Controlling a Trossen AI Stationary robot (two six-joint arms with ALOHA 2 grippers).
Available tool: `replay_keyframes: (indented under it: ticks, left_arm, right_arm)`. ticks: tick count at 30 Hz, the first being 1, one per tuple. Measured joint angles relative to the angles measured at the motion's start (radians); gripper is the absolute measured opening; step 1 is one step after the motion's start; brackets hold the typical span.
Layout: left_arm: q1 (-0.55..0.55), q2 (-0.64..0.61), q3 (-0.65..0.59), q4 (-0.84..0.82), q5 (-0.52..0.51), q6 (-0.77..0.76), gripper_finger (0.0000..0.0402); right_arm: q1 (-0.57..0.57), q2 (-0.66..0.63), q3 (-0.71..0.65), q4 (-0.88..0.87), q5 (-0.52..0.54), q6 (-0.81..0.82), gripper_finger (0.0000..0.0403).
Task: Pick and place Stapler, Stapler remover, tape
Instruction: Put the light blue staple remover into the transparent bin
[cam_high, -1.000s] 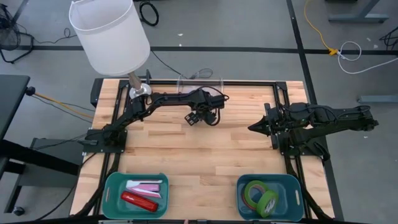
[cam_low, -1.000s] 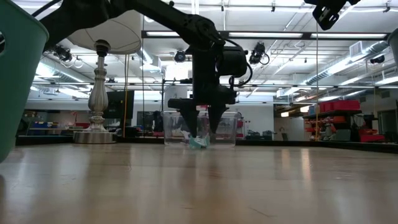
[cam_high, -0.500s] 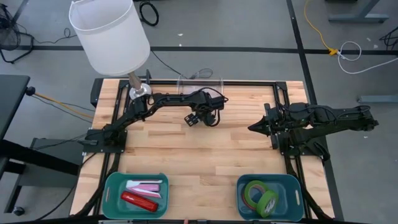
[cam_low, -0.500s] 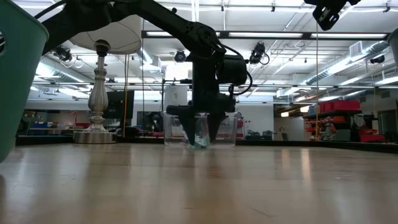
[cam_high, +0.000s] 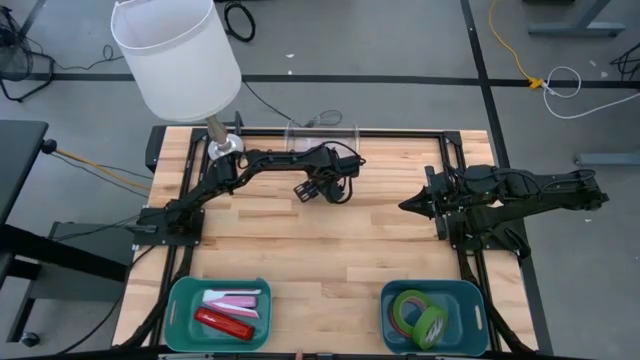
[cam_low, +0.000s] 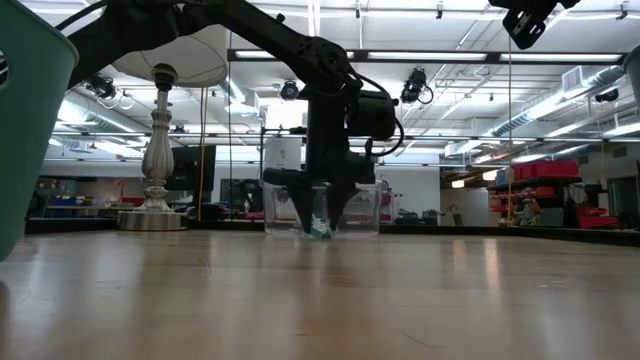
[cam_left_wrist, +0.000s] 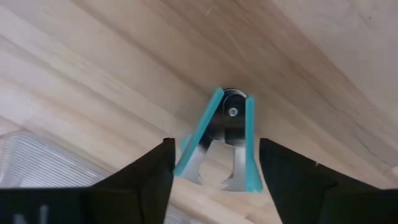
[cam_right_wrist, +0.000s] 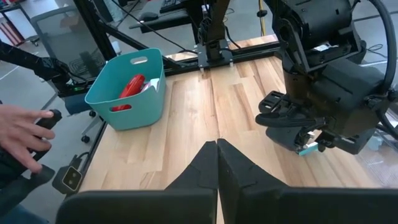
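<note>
The left gripper (cam_left_wrist: 214, 171) points straight down at the desk (cam_high: 330, 250), its two dark fingers (cam_left_wrist: 146, 171) spread to either side of the staple remover (cam_left_wrist: 221, 143), a small metal claw with teal grips. In the left wrist view the remover lies on the wood between the fingers with bare wood showing on both sides of it, so they bracket it without pinching it. In the low view the fingertips reach down to the desk surface around the teal piece (cam_low: 320, 228), just in front of a clear plastic container (cam_low: 365, 208). The left arm stretches from its base at the desk's left edge, diagonally toward the far middle, wrist bent so the gripper (cam_high: 322, 190) hangs vertically (a tall lamp with a white shade (cam_high: 175, 55) stands beside the arm's path at the far left corner).

The right gripper (cam_high: 408, 205) waits over the right side of the desk, its fingers (cam_right_wrist: 214, 168) pressed together into a point, arm held high and aimed toward the centre.

At the near edge, the left teal bin (cam_high: 180, 300) holds a red stapler (cam_high: 224, 322) and a pale pink item. The right teal bin (cam_high: 470, 300) holds the tape (cam_high: 418, 315), green rings showing a pink ring edge. A person's hand (cam_right_wrist: 25, 134) shows beyond the desk in the right wrist view.
</note>
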Motion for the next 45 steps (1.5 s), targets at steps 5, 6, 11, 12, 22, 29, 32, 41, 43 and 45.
replay_keyframes:
  ticks: [5,6,11,12,22,29,32,41,43,45]
  left_arm:
    - [0.000,0.000,0.000,0.001,-0.001,-0.001,0.0196]
    - [0.000,0.000,0.000,0.001,-0.001,-0.002,0.0190]
    - [-0.005,0.000,0.000,0.001,-0.002,-0.003,0.0171]
    - [-0.007,0.000,0.000,0.001,-0.002,-0.004,0.0169]
    - [-0.037,0.000,0.000,0.002,-0.006,-0.004,0.0165]
    - [-0.081,0.000,0.000,0.002,-0.093,-0.004,0.0165]
    - [-0.099,-0.001,0.000,0.002,-0.121,-0.005,0.0165]
    - [-0.128,-0.005,0.000,0.002,-0.124,-0.050,0.0165]
    - [-0.133,-0.008,0.000,0.002,-0.124,-0.049,0.0165]
    - [-0.134,-0.008,0.019,-0.019,-0.125,-0.050,0.0165]
  right_arm:
    - [0.000,0.000,0.000,0.000,0.000,0.000,0.0000]
    - [0.000,0.000,0.000,0.001,0.000,0.000,0.0000]
    - [0.000,0.000,0.000,0.001,0.000,0.000,0.0000]
    - [0.000,0.000,0.000,0.001,0.000,0.000,0.0000]
    - [0.000,0.000,0.000,0.001,0.000,0.000,0.0000]
    - [0.000,0.000,0.000,0.003,0.000,0.000,0.0000]
    - [0.000,0.000,0.000,0.003,-0.001,0.000,0.0000]
    - [0.000,0.000,0.000,0.003,-0.003,0.000,0.0000]
    - [0.000,0.000,0.000,0.004,-0.003,0.000,0.0000]
    - [0.000,0.000,0.000,0.004,-0.003,0.000,0.0000]
